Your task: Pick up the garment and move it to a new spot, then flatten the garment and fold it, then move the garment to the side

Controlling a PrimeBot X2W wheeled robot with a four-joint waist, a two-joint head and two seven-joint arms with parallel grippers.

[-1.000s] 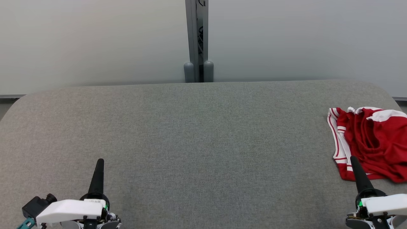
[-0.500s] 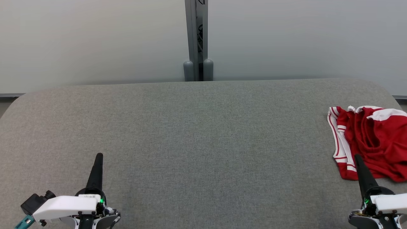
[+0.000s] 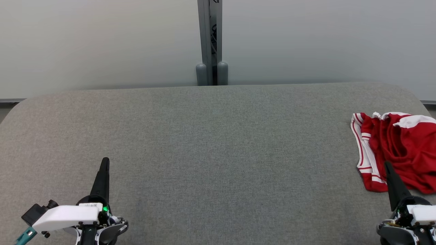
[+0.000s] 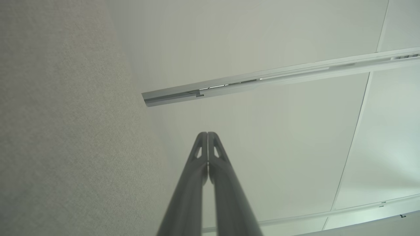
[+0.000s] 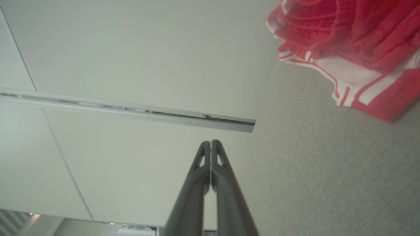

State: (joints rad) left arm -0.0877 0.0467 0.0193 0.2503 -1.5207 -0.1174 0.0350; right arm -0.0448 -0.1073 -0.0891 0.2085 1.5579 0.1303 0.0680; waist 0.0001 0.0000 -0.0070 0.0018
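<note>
White label (image 3: 90, 205) at left tool (image 3: 105, 160) base, print perhaps characters, too small to read

My head camera tips a little, so the whole picture slides: the far edge of the table (image 3: 218, 112) and the gray post (image 3: 209, 34) behind it sit slightly higher in the head view than a second ago. Beyond that slide, my left gripper (image 3: 105, 160) reaches further forward over the table, its tip higher in the view than before. My right gripper (image 3: 386, 164) drifts outward to my right, and its tip now shows further in across the near edge of the red garment (image 3: 402, 146) than it did.
</note>
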